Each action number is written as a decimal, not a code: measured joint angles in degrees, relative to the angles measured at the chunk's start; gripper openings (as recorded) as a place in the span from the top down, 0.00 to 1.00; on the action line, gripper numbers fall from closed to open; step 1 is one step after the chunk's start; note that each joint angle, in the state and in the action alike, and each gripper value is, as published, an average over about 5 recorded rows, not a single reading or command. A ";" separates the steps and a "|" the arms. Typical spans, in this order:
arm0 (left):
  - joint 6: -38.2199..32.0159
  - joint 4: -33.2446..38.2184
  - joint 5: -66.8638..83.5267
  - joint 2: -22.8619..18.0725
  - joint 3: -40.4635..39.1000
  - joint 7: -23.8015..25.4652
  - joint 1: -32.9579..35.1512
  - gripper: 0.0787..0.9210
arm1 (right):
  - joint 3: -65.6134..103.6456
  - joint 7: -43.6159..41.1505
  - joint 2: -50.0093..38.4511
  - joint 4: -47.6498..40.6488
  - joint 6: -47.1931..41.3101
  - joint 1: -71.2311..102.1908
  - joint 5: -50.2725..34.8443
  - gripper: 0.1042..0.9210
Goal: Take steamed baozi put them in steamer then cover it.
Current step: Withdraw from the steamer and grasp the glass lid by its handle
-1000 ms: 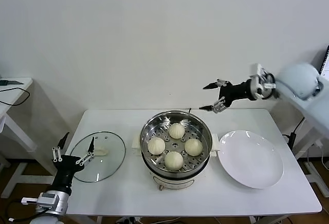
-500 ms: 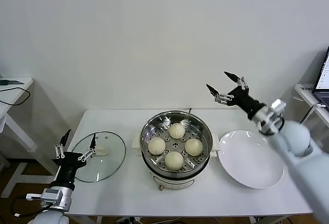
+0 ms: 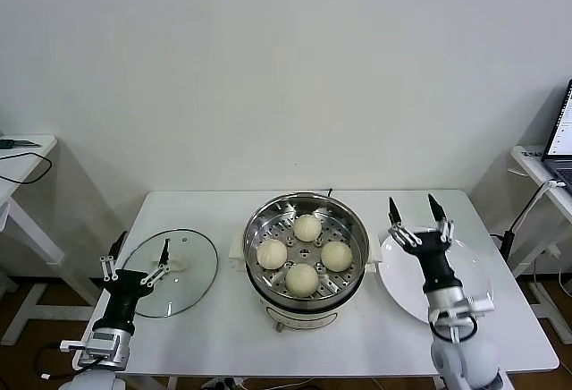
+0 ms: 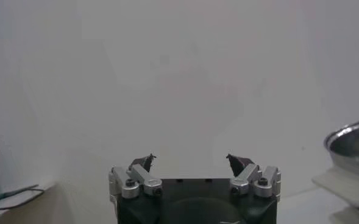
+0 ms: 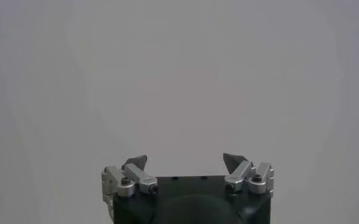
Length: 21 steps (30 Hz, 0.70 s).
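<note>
**Buns loaded, lid not yet on**

The four steamed baozi (image 3: 305,252) sit on the perforated tray inside the steamer (image 3: 307,260), one toward the wall, one toward the robot, and one to each side, near each other without clearly touching. The steamer stands at the middle of the white counter (image 3: 223,332). By the look of things, the loading part of the task is done: the white plate (image 3: 465,296) on the steamer's right side is bare. What is left is the covering. The cover (image 3: 172,272), a glass lid with a cream handle, lies flat on the counter just beside the steamer on its left side, and the pot is open at the top.

The left claw (image 3: 135,258) points level, toward the wall, at the lid's near-left edge, jaws spread wide and gripping nothing. The right claw (image 3: 417,217) points roughly level, toward the wall, over the plate, also fully spread and empty. The left one looks better placed to fetch the lid.

Only the head view shows the buns, lid and plate together. The left wrist view shows the left claw (image 4: 191,162) against the wall, with just a sliver of the steamer's rim and base at one edge. The right wrist view shows the right claw (image 5: 185,162) against blank wall and none of the task's things.
</note>
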State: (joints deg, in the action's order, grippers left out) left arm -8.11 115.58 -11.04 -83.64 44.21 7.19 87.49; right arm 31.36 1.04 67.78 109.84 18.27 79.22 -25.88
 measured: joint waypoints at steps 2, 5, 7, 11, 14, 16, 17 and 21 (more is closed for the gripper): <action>-1.46 -0.99 -3.98 0.26 0.26 -0.98 0.38 0.12 | 0.58 0.45 1.27 0.18 0.76 1.32 0.38 0.12; -4.10 -2.73 -11.66 0.51 0.69 -2.91 1.08 0.12 | 1.06 0.87 2.73 0.51 1.60 2.77 0.80 0.12; -5.93 -4.02 -17.42 0.66 1.00 -4.44 1.54 0.12 | 1.21 1.04 3.57 0.72 1.96 3.47 1.00 0.12; -9.19 -6.81 -29.35 1.02 1.37 -8.00 2.05 0.12 | 1.40 1.28 4.94 0.73 2.38 4.25 1.27 0.12; -11.13 -9.03 -38.13 1.11 1.56 -10.74 1.98 0.12 | 1.47 1.36 5.73 0.51 2.73 4.55 1.54 0.12; -12.13 -10.54 -43.55 1.25 1.62 -12.41 1.78 0.12 | 1.52 1.37 6.15 0.27 3.02 4.70 1.78 0.12; -12.51 -11.27 -46.02 1.32 1.66 -13.17 1.62 0.12 | 1.54 1.37 6.33 0.15 3.18 4.76 1.91 0.12; -13.50 -14.38 -54.51 1.62 1.95 -15.73 0.56 0.12 | 1.58 1.35 6.82 -0.07 3.64 5.13 2.30 0.12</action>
State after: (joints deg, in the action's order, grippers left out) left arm -21.61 101.20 -65.55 -82.02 46.16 -8.53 88.06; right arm 32.94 2.39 74.60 109.77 21.91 84.35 -23.57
